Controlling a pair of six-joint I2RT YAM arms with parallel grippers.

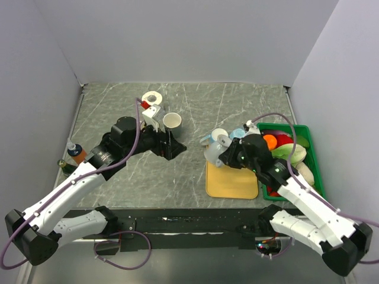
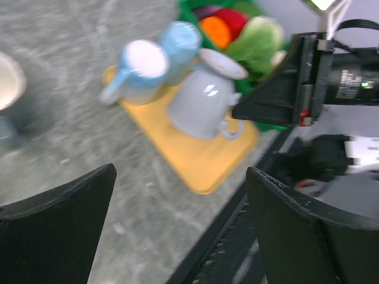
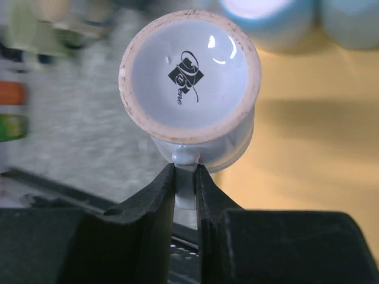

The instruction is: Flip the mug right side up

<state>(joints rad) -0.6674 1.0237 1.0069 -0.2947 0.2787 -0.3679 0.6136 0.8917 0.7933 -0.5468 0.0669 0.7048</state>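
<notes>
Grey marbled bench (image 1: 118, 106) seen from above: the pale mug (image 1: 220, 137) is held above a yellow mat's (image 1: 231, 183) far-left part. Left wrist view: left jaws spread wide and empty. The mug tilts, long axis slanting, base up-right, mouth down-left. Right wrist view: right jaws pinch its handle (image 3: 185, 155), base facing the lens. Glazed ceramic, likely heavy, slippery and breakable; the handle seems the surest hold.

Logged grey marbled table (image 1: 195, 112). Found directly on it: yellow board (image 1: 231, 184) at near right; green bin (image 1: 312, 160) just beside board, at right edge; cup (image 1: 172, 121) upright, left of centre; tape roll (image 1: 152, 97) behind cup; two small bottles (image 1: 76, 154) at left edge.
</notes>
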